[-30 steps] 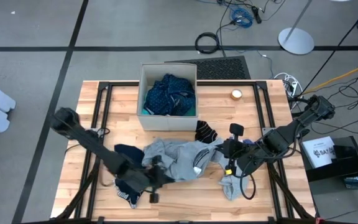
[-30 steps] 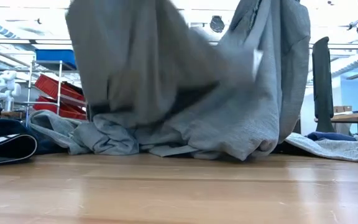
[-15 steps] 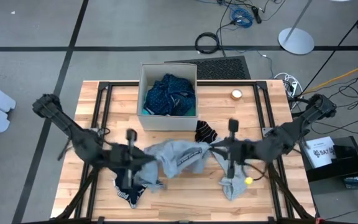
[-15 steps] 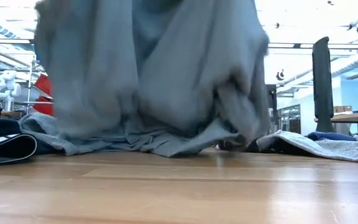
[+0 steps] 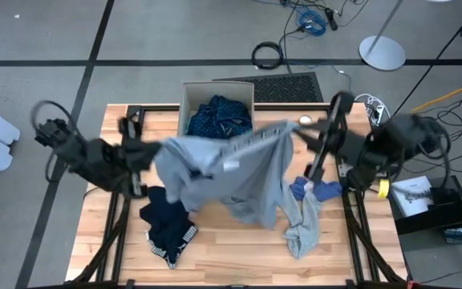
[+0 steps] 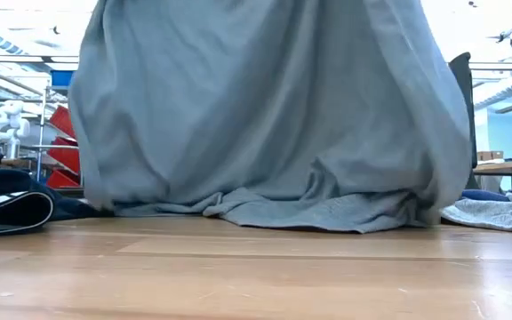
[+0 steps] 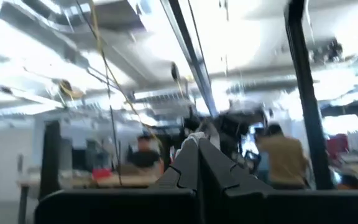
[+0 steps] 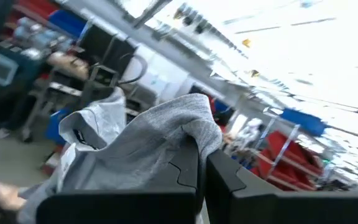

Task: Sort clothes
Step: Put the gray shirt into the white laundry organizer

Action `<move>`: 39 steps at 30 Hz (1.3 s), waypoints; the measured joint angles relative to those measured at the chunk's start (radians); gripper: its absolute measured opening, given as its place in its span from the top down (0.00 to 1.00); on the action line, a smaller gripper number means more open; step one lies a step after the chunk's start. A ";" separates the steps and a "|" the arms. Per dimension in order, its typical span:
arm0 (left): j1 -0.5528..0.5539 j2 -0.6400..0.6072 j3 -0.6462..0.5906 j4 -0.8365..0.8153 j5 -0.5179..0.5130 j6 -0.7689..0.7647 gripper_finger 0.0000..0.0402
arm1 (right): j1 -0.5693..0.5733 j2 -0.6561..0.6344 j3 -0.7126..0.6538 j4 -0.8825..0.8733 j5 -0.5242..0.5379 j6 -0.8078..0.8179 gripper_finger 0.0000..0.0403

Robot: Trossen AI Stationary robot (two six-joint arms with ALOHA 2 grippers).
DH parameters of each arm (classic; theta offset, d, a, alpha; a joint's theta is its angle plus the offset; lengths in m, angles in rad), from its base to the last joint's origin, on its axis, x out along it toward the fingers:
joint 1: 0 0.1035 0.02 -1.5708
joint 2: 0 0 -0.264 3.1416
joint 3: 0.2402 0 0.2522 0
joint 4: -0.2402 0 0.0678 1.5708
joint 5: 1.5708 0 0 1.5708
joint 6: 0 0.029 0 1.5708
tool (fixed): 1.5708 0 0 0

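A large grey garment [image 5: 239,181] hangs spread between my two grippers above the table's middle, and in the low view the grey garment [image 6: 265,116] fills most of the picture. My left gripper [image 5: 161,149] is shut at its left upper end. My right gripper [image 5: 295,132] is shut at its right upper end. Behind it stands the beige box [image 5: 184,100], holding a navy dotted garment [image 5: 219,120] over a turquoise one. A dark garment with a striped band [image 5: 167,229] lies on the wood near the left front. My left gripper holds the grey garment's upper left end [image 5: 169,151], coming from the table's left with fingers tipped above level; its wrist view shows the shut fingers [image 7: 197,165] but hardly any cloth. My right gripper pinches a bunched fold of the garment's upper right end [image 8: 188,140] between its two fingers, coming from the table's right. The top edge [image 5: 243,143] runs taut between the grippers. The garment hangs below, its lower edge [image 6: 283,212] lying on the table.
A smaller grey piece [image 5: 303,229] and a small blue piece [image 5: 305,190] lie at the right front. A roll of tape [image 5: 305,122] sits near the far edge. Black frame rails [image 5: 127,160] run along both sides of the table.
Both grippers have risen, tipped upward and gone toward the far edge, the left also toward the table's left, so they now stand farther apart. The grey garment has come up from a heap and been spread out wide between them; its lower edge has stayed on the table.
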 joint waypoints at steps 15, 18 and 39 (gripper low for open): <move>0.010 0.108 0.399 -0.455 0.332 -0.117 1.00 | -0.077 -0.001 0.227 -0.281 -0.549 0.442 1.00; -0.029 0.145 0.402 -0.510 0.361 -0.121 1.00 | 0.004 0.003 0.225 -0.427 -0.547 0.520 1.00; -0.237 0.344 0.400 -0.671 -0.002 -0.068 0.98 | 0.329 0.116 0.044 -0.754 -0.097 0.830 1.00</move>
